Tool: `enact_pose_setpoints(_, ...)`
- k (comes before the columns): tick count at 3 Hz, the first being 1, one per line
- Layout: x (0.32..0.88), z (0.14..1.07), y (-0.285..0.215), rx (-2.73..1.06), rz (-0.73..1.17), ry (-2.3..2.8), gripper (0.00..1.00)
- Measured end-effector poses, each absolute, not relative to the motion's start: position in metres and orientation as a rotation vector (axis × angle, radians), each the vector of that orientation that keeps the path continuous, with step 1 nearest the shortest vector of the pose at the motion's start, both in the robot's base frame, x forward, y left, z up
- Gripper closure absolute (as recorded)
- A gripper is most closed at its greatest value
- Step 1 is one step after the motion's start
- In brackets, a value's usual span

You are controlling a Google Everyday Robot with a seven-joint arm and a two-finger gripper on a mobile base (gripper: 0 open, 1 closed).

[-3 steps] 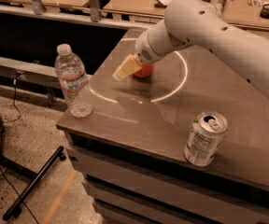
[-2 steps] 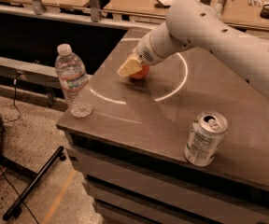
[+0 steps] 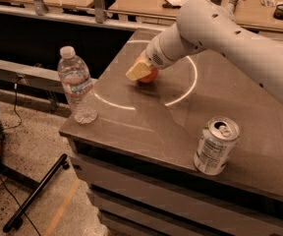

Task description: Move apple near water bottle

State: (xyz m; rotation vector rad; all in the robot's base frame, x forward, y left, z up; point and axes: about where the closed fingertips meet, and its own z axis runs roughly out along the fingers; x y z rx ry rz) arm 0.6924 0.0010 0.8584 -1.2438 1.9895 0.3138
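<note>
Apple (image 3: 152, 76) edged toward upright water bottle (image 3: 76, 85), gripper (image 3: 140, 72) clasping apple

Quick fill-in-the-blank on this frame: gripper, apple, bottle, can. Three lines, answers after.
1. The gripper is down at the ___, mid-table.
2. The bottle stands ___, cap on top, at the table's corner.
3. The silver ___ stands by the table's near edge, apart from the gripper.
Missing words: apple; upright; can.

Cream-tipped gripper (image 3: 141, 71) on orange-red apple (image 3: 151, 76); clear, white-capped water bottle (image 3: 76, 85); silver can (image 3: 215, 146)
</note>
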Motion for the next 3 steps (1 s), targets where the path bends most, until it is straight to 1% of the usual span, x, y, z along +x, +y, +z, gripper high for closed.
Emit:
enact_pose_setpoints(1,0.692,0.858,0.001,-1.244,0.314,1.990,0.77)
enact_pose_setpoints(2,0.679,0.881,-0.025,-1.271,0.304,1.908,0.81)
enact_pose_setpoints(3,0.651,0.903,-0.058,-1.288,0.294,1.823,1.00)
